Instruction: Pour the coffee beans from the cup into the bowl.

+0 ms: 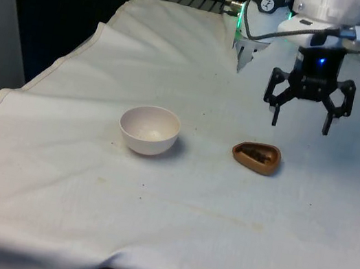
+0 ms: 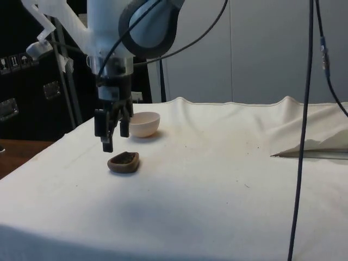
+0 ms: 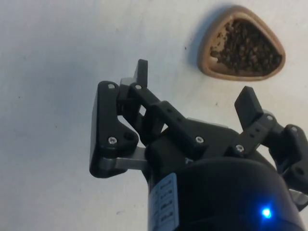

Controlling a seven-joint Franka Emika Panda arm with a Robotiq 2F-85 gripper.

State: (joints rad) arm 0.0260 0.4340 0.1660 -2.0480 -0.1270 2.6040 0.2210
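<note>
A small brown cup (image 1: 257, 157) with a rounded three-cornered rim stands upright on the cloth, filled with dark coffee beans (image 3: 246, 47). In the side view the cup (image 2: 124, 161) sits nearer than the bowl. A white bowl (image 1: 149, 129) stands to the front view's left of the cup, seemingly empty inside; from the side the bowl (image 2: 144, 124) lies behind the gripper. My gripper (image 1: 300, 126) hangs open above the cloth, a little beyond the cup and towards the front view's right, holding nothing. The gripper (image 2: 113, 138) hovers well above the cup's height, and its fingertips (image 3: 141, 70) are spread wide.
The white cloth (image 1: 173, 210) is wrinkled and faintly stained towards its near edge. A folded ridge of cloth (image 1: 240, 51) rises at the far end by the robot base. A black cable (image 2: 302, 136) hangs down on the side view's right.
</note>
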